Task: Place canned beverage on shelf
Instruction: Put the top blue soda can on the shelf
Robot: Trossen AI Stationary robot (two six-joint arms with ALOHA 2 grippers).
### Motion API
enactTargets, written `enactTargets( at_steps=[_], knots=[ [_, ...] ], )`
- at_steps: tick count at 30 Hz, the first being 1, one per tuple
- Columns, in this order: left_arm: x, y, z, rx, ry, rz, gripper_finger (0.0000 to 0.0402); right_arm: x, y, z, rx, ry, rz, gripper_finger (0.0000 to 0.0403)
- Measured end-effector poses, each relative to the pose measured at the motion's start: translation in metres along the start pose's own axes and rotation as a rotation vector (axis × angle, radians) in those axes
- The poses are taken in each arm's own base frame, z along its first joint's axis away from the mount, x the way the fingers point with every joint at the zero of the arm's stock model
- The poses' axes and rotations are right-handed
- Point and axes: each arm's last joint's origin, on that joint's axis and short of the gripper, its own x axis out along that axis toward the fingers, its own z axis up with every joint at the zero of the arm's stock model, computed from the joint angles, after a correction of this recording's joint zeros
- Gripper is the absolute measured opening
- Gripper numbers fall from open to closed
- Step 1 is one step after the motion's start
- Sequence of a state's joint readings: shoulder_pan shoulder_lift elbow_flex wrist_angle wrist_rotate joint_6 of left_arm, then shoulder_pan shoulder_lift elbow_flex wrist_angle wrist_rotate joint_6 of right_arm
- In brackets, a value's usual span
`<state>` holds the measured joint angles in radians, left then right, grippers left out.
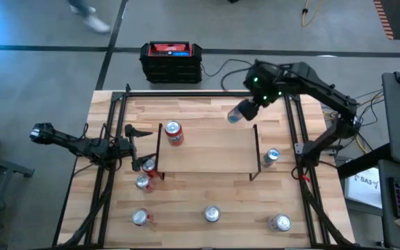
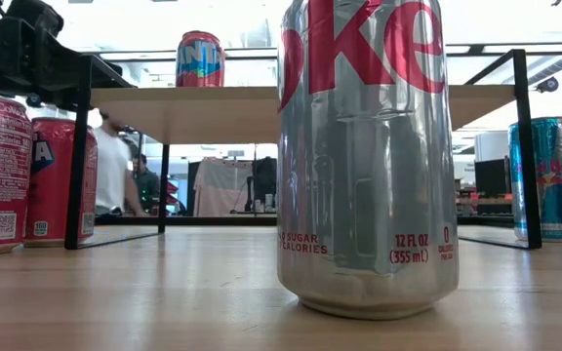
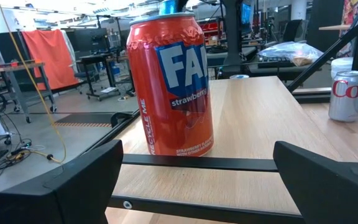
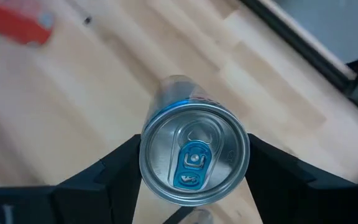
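Above the counter (image 1: 207, 198) we see our right claw (image 1: 240, 113) gripping a silver can (image 4: 194, 154) beside the shelf (image 1: 210, 149), left claw (image 1: 139, 147) open.

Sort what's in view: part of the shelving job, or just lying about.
Job: shelf; red can on it; can held by right gripper; left gripper, open; spare cans on the table.
Lying about: black-and-red box.

Glossy metal cans (image 2: 367, 156); matt light-wood shelf (image 1: 210, 149).
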<state>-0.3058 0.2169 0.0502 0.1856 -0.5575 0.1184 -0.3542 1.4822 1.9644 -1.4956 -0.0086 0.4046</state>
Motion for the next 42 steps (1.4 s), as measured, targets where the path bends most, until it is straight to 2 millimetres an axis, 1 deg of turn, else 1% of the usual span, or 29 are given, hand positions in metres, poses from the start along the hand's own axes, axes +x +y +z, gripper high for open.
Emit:
enactTargets(
  at_steps=[5,8,14,20,23,25,27,30,36,42],
  knots=[
    [0.0,0.0,0.0,0.0,0.0,0.0,0.04,0.008,0.023,-0.006,-0.048,0.086,0.0,0.0228],
    [0.0,0.0,0.0,0.0,0.0,0.0,0.04,0.011,0.034,-0.01,-0.077,0.102,0.003,0.0228],
    [0.0,0.0,0.0,0.0,0.0,0.0,0.04,0.009,0.045,-0.018,-0.106,0.112,0.022,0.0228],
    [0.0,0.0,0.0,0.0,0.0,0.0,0.04,0.014,0.057,-0.028,-0.156,0.146,0.035,0.0228],
    [0.0,0.0,0.0,0.0,0.0,0.0,0.04,0.017,0.06,-0.031,-0.182,0.158,0.027,0.0229],
    [0.0,0.0,0.0,0.0,0.0,0.0,0.04,0.02,0.061,-0.032,-0.193,0.167,0.02,0.0237],
    [0.0,0.0,0.0,0.0,0.0,0.0,0.04,0.023,0.06,-0.033,-0.208,0.179,0.017,0.0245],
    [0.0,0.0,0.0,0.0,0.0,0.0,0.04,0.026,0.058,-0.037,-0.222,0.196,0.01,0.0245],
    [0.0,0.0,0.0,0.0,0.0,0.0,0.04,0.027,0.057,-0.038,-0.237,0.2,0.008,0.0238],
    [0.0,0.0,0.0,0.0,0.0,0.0,0.04,0.027,0.057,-0.039,-0.236,0.2,0.008,0.0253]
  ],
)
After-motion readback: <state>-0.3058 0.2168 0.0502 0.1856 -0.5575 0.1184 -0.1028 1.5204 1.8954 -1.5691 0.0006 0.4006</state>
